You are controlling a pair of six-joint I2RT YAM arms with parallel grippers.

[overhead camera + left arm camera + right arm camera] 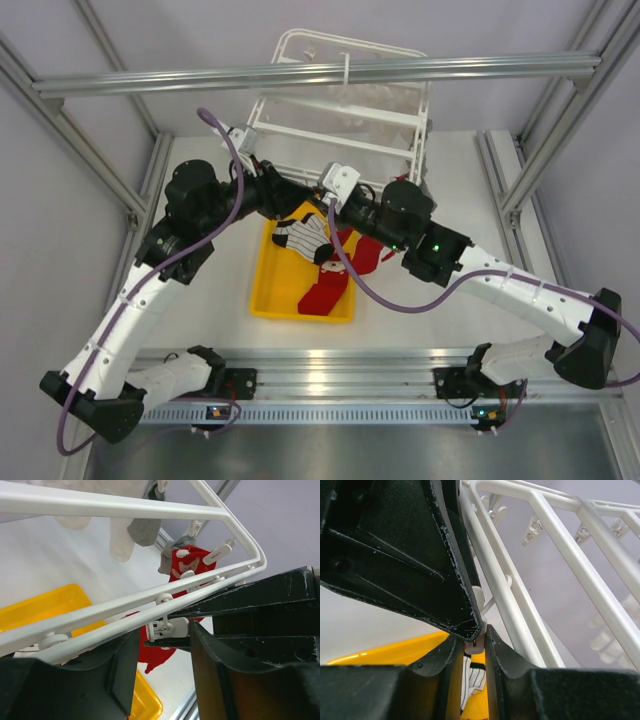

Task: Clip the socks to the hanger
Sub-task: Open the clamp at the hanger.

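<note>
Partly done, by the look of it. On the hanger (pixel 125 502), a red sock (pixel 192 562), a grey sock (pixel 145 530) and a pale sock (pixel 120 545) already hang from clips. The right gripper (pixel 474 637) has its jaws nearly together on a clip (pixel 167 628) on the near bar. The left gripper (pixel 165 632) has its jaws apart on either side of that clip; I cannot tell whether they press it. At six o'clock from the hanger, the tray (pixel 262 290) holds a striped sock and another red sock (pixel 322 292), not yet hung.
</note>
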